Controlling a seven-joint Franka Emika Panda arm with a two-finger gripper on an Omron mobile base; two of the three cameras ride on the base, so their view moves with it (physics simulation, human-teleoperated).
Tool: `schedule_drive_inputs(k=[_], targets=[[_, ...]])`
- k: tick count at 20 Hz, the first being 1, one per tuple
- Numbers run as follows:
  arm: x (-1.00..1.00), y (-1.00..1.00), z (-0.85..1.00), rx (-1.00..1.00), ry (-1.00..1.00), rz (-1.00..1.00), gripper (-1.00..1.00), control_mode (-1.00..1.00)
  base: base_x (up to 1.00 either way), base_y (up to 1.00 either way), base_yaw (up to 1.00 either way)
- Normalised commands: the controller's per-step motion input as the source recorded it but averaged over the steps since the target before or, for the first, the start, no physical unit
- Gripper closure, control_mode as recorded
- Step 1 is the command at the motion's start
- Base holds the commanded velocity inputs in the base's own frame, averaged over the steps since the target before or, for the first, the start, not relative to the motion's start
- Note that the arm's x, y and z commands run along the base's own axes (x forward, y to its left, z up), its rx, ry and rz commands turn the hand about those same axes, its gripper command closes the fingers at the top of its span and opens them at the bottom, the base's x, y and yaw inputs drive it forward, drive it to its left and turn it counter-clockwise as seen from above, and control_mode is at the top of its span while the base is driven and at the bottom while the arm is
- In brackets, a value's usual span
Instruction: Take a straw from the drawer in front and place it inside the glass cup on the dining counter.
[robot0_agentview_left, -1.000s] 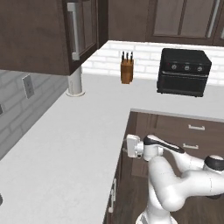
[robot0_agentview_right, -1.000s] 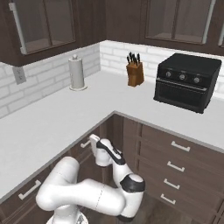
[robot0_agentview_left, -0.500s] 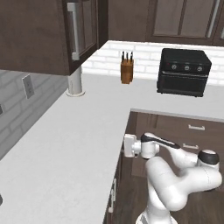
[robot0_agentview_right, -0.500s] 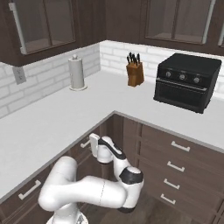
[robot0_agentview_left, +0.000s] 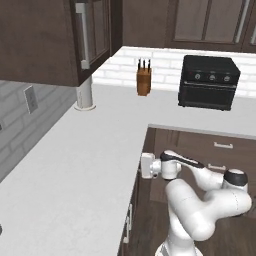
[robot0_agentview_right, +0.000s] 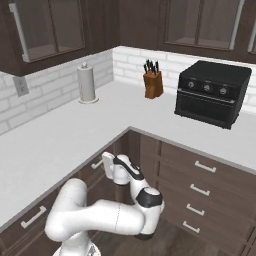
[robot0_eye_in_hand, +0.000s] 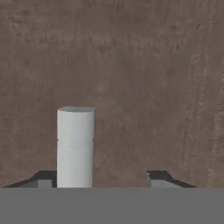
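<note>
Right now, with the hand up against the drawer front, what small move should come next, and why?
Probably close the hand: the silver handle stands between its fingertips, nearer one, with a gap to the other, against the drawer front.

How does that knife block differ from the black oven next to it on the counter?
The knife block is small, tall and warm brown wood; the black oven is wide, boxy and far bigger. Dark knife handles stick from the block's top; knobs line the oven's front. Both stand on the white worktop against the brick wall.
</note>
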Motion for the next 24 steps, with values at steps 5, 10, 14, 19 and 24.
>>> schedule_drive_inputs(k=[5,10,14,19,24], targets=[[-0.52,-0.18,-0.1,0.1,-0.13,0.0,1.0,-1.0,0.0,0.0,0.0],[-0.79,-0.78,0.0,0.15,-0.1,0.0,1.0,-1.0,0.0,0.0,0.0],[-1.0,-1.0,0.0,0.19,-0.08,0.0,1.0,-1.0,0.0,0.0,0.0],[-0.9,-1.0,0.06,0.15,-0.01,0.0,1.0,-1.0,0.0,0.0,0.0],[-0.57,-1.0,0.14,0.07,0.01,0.0,-1.0,-1.0,0.0,0.0,0.0]])
